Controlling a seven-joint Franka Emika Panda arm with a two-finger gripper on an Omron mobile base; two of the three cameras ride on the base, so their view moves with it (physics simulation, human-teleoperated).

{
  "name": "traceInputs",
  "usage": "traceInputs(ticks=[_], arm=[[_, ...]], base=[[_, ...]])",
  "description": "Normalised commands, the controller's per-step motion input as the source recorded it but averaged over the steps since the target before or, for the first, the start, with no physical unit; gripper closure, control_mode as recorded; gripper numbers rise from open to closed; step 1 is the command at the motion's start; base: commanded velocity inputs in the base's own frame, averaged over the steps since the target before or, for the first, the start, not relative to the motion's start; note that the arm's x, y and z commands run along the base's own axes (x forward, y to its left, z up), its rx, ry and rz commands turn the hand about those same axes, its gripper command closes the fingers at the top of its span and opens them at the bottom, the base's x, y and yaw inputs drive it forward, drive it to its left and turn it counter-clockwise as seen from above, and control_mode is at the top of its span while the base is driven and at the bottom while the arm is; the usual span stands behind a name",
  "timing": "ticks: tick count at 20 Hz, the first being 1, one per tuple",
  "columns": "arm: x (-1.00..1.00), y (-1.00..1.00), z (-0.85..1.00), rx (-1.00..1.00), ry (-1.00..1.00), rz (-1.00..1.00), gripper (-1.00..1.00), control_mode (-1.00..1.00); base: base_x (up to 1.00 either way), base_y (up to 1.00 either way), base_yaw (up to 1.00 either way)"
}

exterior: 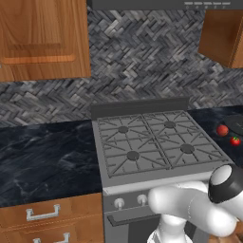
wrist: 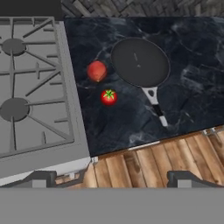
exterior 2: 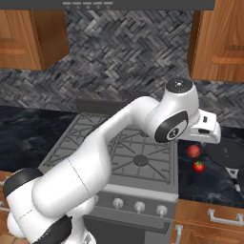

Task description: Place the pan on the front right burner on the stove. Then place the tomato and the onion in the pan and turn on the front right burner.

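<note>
The dark round pan [wrist: 140, 61] lies on the black marble counter right of the stove [wrist: 70, 131], its thin handle [wrist: 155, 103] pointing toward the counter's front edge. Left of it sit the dull red onion [wrist: 96, 71] and, nearer the edge, the green-topped tomato [wrist: 109, 96]. Both also show from the bases: onion [exterior 2: 193, 151], tomato [exterior 2: 199, 166], pan [exterior 2: 225, 153]. The front right burner [wrist: 14, 109] has a bare grate. My gripper [wrist: 111, 180] hangs open high above the counter's front edge, holding nothing. The hand [exterior 2: 205, 131] is not over the onion.
White knobs [exterior 2: 139, 206] line the stove front. Wooden drawers [wrist: 148, 162] run below the counter. Wooden wall cabinets [exterior 2: 221, 43] hang above right and a range hood [exterior 2: 138, 4] above the stove. My arm crosses in front of the stove.
</note>
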Motion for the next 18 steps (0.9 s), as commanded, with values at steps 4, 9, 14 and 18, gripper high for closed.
traceInputs(ticks=[4, 9, 14, 18], arm=[[0.11, -0.29, -0.14, 0.0, 0.0, 0.0, -1.0, -1.0], [0.01, -0.3, -0.18, -0.01, 0.01, 0.0, -1.0, -1.0], [0.06, -0.19, -0.28, 0.0, 0.0, 0.0, -1.0, -1.0], [0.0, -0.09, -0.17, 0.0, 0.0, 0.0, -1.0, -1.0]], base=[[0.0, 0.0, 0.0], [0.0, 0.0, 0.0], [0.0, 0.0, 0.0], [0.0, 0.0, 0.0]])
